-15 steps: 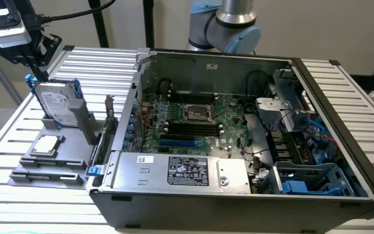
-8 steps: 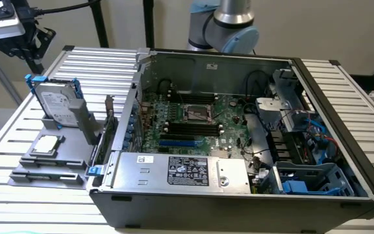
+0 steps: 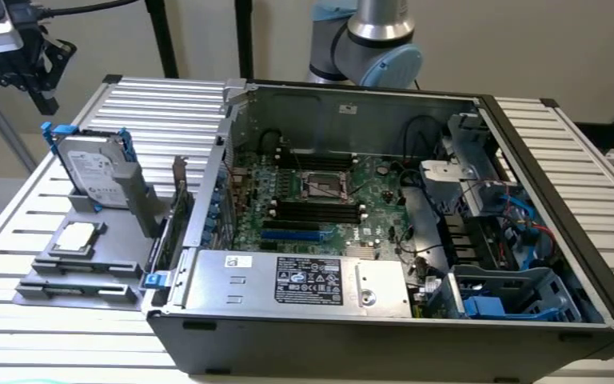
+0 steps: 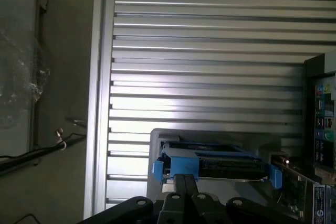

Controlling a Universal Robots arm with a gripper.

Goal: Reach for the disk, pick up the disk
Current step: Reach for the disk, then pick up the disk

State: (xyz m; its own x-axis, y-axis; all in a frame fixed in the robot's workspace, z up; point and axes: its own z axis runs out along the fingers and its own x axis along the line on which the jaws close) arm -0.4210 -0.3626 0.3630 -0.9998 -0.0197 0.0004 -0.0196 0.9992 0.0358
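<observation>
While gripper [image 3: 45, 98] is hovering at 11 o'clock of disk [image 3: 96, 172], well apart, I am seeing fingers [image 4: 190, 183] pressed together. Disk standing upright in grey holder [image 3: 106, 258], 9 o'clock of computer case [image 3: 392, 346]. Risk: closed fingers striking blue bracket [image 3: 49, 136], toppling disk.

Silver disk [image 3: 96, 170], blue bracket, propped upright in grey holder [image 3: 83, 248]

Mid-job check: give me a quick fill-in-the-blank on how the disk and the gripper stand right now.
1. The disk stands upright, framed by a ____ bracket.
2. The gripper is apart from the disk and holds ____.
3. The disk's grey holder sits ____ the open computer case.

Missing words: blue; nothing; outside
</observation>
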